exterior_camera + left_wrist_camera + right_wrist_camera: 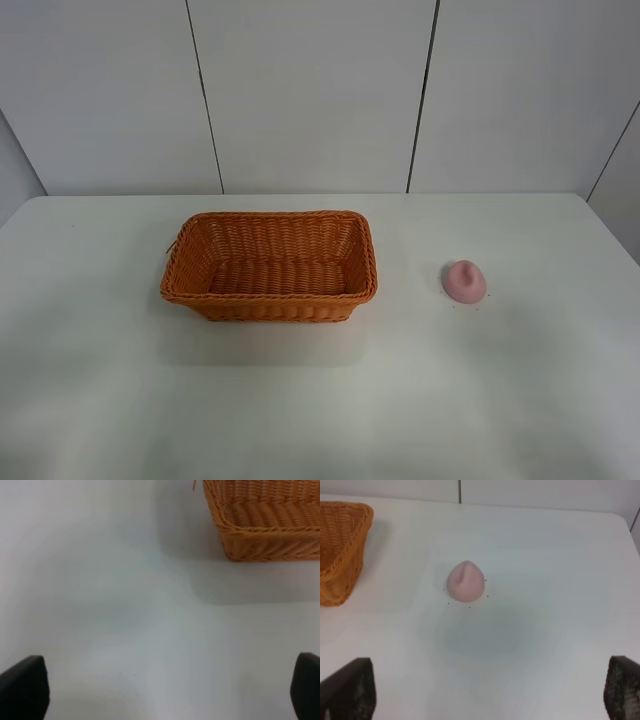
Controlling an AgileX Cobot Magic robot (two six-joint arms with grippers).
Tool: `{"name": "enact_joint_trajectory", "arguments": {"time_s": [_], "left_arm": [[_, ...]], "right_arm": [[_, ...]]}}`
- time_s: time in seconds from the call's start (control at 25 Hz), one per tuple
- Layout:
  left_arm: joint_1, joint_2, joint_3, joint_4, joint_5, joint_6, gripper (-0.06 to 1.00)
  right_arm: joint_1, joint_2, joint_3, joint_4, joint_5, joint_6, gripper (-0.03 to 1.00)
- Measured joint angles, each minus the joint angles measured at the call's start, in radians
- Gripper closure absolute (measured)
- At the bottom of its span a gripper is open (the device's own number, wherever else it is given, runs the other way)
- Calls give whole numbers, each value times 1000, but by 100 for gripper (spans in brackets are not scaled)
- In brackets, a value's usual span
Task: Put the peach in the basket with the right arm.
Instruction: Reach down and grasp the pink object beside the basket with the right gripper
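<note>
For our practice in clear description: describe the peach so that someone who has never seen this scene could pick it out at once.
Start from the white table, where an orange-brown wicker basket sits near the middle. To its right in the high view, apart from it, lies the peach. It is small, matte pink and rounded with a pointed tip, far smaller than the basket.
</note>
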Motion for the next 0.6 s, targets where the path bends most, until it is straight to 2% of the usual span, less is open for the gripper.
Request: {"name": "enact_joint_trajectory", "arguments": {"time_s": [0.4, 0.6], "left_arm": [[0, 0, 0, 0, 0, 0, -5], [0, 0, 0, 0, 0, 0, -5]], "right_arm": [[0, 22, -5, -6, 0, 0, 27], [0, 266, -62, 0, -16, 0, 27]]}}
